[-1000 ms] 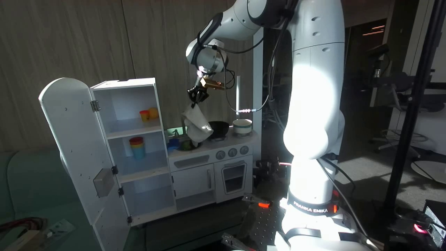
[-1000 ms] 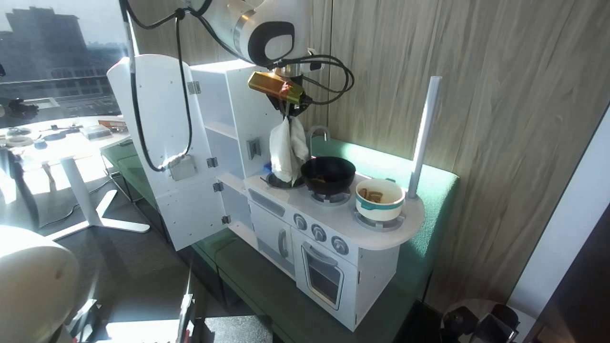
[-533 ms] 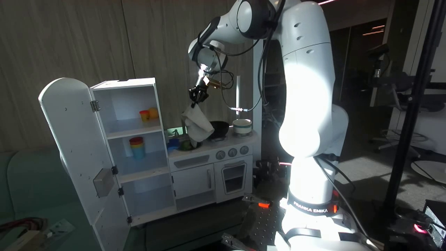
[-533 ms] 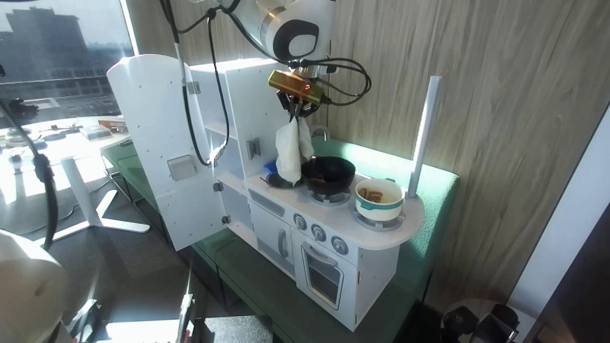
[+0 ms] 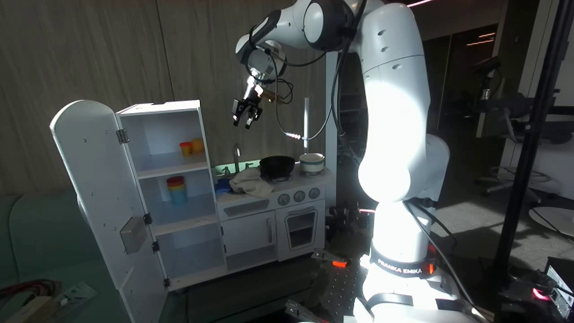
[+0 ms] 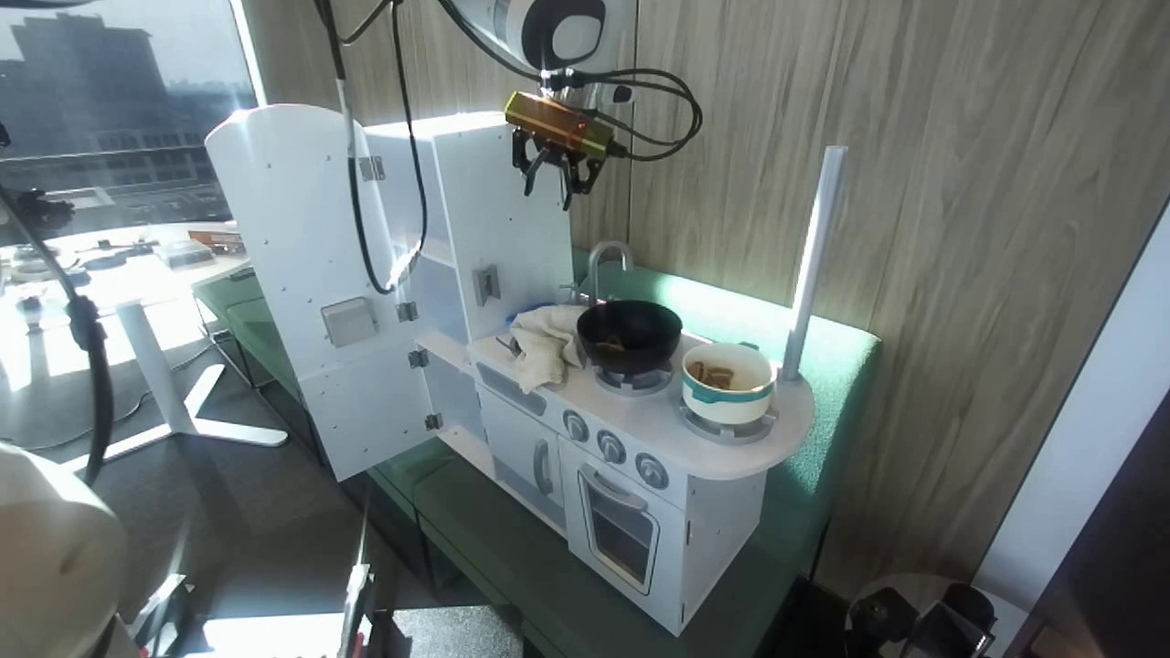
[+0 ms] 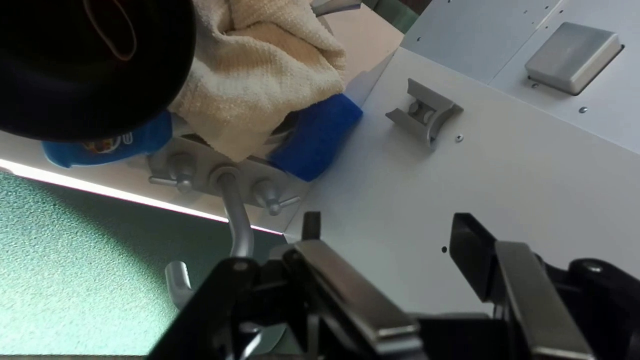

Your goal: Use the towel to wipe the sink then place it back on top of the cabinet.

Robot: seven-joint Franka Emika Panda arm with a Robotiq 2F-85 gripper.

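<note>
The cream towel (image 5: pixel 252 183) lies crumpled over the sink area of the play kitchen, one end hanging at the front edge of the counter, in both exterior views (image 6: pixel 545 338). Beneath it the sink is almost wholly hidden. High above the towel and apart from it, my gripper (image 5: pixel 242 124) stands open with nothing between its fingers. In the wrist view the gripper (image 7: pixel 385 222) shows its fingertips well apart against the cabinet's white side wall, while the towel (image 7: pixel 260 75) lies at the upper left. The tall white cabinet (image 5: pixel 157 107) has a bare top visible.
A grey tap (image 6: pixel 608 251) rises behind the sink. The black pan (image 6: pixel 631 320) adjoins the towel, with a white pot (image 6: pixel 728 397) further along. A blue object (image 7: pixel 320 135) and a blue bottle (image 7: pixel 110 145) sit beside the towel. The cabinet's door (image 5: pixel 98 157) stands wide open.
Half a second ago the towel hung from my shut gripper above the sink. The fingers have parted, the towel has dropped onto the counter, and the gripper has risen.
</note>
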